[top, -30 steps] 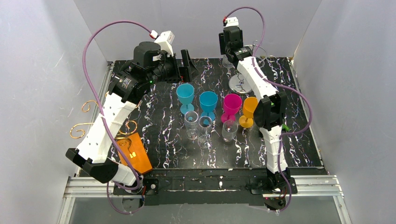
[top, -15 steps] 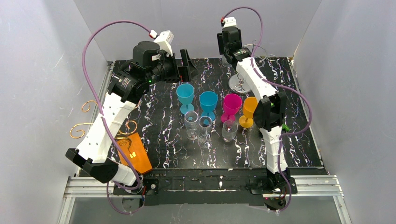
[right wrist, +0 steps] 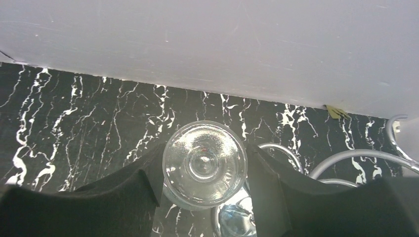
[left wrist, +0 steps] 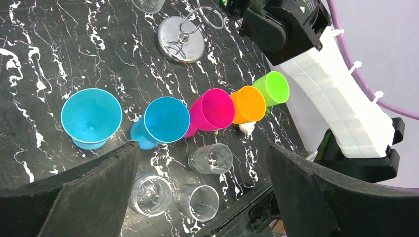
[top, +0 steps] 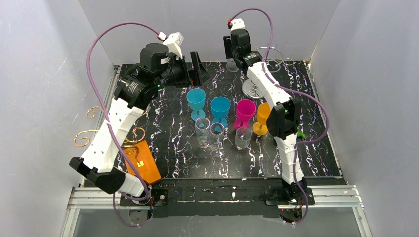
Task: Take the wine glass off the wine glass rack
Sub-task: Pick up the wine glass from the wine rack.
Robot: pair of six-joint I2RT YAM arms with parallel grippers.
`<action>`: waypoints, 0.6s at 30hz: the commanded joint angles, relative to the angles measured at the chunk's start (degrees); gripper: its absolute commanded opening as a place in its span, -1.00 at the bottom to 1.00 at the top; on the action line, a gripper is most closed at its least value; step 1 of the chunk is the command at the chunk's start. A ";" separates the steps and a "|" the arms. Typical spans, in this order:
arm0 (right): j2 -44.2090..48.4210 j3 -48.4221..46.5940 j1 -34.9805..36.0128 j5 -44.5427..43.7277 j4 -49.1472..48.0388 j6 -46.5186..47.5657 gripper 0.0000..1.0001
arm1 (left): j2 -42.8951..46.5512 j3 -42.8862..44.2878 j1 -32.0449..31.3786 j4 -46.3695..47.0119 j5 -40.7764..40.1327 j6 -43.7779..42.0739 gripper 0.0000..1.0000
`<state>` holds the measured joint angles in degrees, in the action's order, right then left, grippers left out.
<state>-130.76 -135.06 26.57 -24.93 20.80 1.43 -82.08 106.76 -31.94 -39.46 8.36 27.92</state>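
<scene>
- Gripping the wine glass with the right hand, one dark finger close against each side and the jaws part-way apart around it.
- Showing in the right wrist view as a clear round disc turned toward the camera, with a ring at its centre.
- Held at the far edge of the bench, close under the back wall and left of the wine glass rack; cannot tell whether lifted off the bench surface.
- Just right of the glass in that view, the rack's silver wire loops, one curving out from behind the right finger; cannot tell whether touching the glass.
- Standing upright on a round metal base, toward the far right corner of the bench.
- Spread wide and holding nothing: the left hand, raised over the far left part of the bench and looking down on the cups.
- Lined up across the middle of the bench: two blue cups, a pink cup, an orange cup and a green cup, the last four packed rim against rim as seen from the left wrist.
- Grouped just nearer the near edge, three clear tumblers.
- Lying at the near left corner, partly under the left arm, an orange block.
- Off the left edge of the bench, gold wire scrolls.
</scene>
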 commanded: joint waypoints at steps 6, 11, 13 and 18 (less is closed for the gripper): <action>8.92 -1.02 0.06 4.42 -4.34 -7.63 0.03 | 1.20 0.74 0.48 0.96 -1.53 2.27 0.99; 12.92 0.81 -0.01 7.51 -3.46 -12.71 0.03 | 1.39 0.51 0.48 3.10 -2.08 6.02 0.99; 14.27 0.61 -0.03 8.49 -2.21 -14.64 0.03 | 1.79 0.11 0.48 4.32 -3.00 8.12 0.99; 18.35 1.10 -0.36 11.49 0.58 -19.61 0.02 | 3.17 -2.62 0.48 10.47 -5.02 14.74 0.88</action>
<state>-119.55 -133.23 26.59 -16.47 23.97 -11.99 -81.71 105.86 -31.92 -34.81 5.72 36.75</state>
